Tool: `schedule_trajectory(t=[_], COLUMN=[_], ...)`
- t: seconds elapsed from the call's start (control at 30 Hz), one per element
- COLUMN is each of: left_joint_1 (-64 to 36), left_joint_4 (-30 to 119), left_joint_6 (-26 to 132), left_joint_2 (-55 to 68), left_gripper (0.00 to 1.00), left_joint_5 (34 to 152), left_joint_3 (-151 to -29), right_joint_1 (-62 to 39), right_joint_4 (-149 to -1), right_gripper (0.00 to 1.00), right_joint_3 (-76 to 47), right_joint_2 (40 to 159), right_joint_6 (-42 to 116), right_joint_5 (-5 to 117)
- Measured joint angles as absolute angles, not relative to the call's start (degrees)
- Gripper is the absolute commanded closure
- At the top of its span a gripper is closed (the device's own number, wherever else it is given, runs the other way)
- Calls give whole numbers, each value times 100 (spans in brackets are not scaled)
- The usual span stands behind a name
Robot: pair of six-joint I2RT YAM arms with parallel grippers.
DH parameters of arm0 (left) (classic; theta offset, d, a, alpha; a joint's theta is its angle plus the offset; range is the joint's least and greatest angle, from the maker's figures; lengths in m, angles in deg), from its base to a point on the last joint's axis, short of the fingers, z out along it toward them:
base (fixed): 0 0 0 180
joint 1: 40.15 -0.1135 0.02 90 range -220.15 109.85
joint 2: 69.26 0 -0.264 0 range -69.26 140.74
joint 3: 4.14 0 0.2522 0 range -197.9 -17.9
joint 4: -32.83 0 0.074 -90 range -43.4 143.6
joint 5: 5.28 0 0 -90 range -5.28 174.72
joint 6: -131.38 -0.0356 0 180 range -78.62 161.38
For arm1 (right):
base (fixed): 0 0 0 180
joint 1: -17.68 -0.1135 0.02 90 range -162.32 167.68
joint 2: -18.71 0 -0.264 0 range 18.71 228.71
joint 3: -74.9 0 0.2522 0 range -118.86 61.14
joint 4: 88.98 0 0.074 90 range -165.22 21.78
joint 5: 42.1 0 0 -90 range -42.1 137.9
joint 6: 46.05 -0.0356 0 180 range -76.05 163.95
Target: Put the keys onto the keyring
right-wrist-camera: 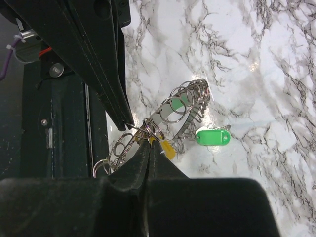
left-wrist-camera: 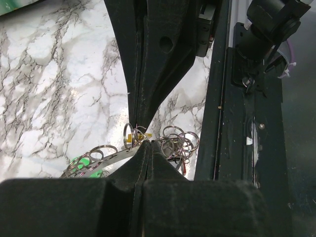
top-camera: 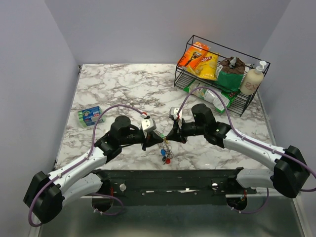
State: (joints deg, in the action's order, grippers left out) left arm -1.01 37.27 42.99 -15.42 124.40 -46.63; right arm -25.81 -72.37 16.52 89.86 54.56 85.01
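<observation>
1. Where the two arms meet over the near middle of the table (top-camera: pixel 123 84), one keyring (right-wrist-camera: pixel 183 103) is held between them: a silvery loop strung with many small split rings
2. The keys (top-camera: pixel 165 155) cluster just nearside of the ring. The top view shows one blue head and one red; the right wrist view shows one yellow head (right-wrist-camera: pixel 167 148) and one green tag (right-wrist-camera: pixel 213 137). Any further heads are too small to count
3. The left gripper (left-wrist-camera: pixel 143 142) has its jaws pressed together on the keyring
4. The right gripper (right-wrist-camera: pixel 148 140) is likewise closed on the keyring, beside the yellow head
5. One wire rack (top-camera: pixel 183 85) stands at the far right, holding snack bags and one pump bottle (top-camera: pixel 253 79); one green-and-blue packet (top-camera: pixel 89 116) lies near the left edge
</observation>
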Motion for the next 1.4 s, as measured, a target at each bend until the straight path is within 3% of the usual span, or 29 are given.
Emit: schedule_trajectory(t=[0.17, 0.3, 0.4, 0.5, 0.6, 1.03, 1.4], left_joint_1=[-99, -64, -64, -62, -64, -64, -64], left_joint_4=[3594, 3513, 3463, 3391, 3334, 2750, 2101], left_joint_6=[4316, 4323, 4331, 4334, 4338, 4530, 4683], left_joint_2=[-1590, -1638, -1666, -1666, -1666, -1505, -1054], left_gripper=[100, 100, 100, 100, 100, 100, 100], left_joint_5=[12445, 12445, 12442, 12445, 12445, 12447, 12445], left_joint_3=[-4652, -4647, -4647, -4647, -4645, -4466, -4173], right_joint_1=[-2572, -2570, -2570, -2570, -2570, -2570, -2570], right_joint_4=[-7254, -7252, -7239, -7234, -7239, -7322, -7704], right_gripper=[67, 35, 22, 16, 11, 11, 12], right_joint_3=[1685, 1800, 1901, 1999, 2098, 2533, 2627], right_joint_2=[8978, 8851, 8619, 8274, 7924, 6980, 7295], right_joint_6=[5504, 5544, 5555, 5555, 5542, 5472, 5268], right_joint_5=[8525, 8501, 8463, 8378, 8282, 7978, 8201])
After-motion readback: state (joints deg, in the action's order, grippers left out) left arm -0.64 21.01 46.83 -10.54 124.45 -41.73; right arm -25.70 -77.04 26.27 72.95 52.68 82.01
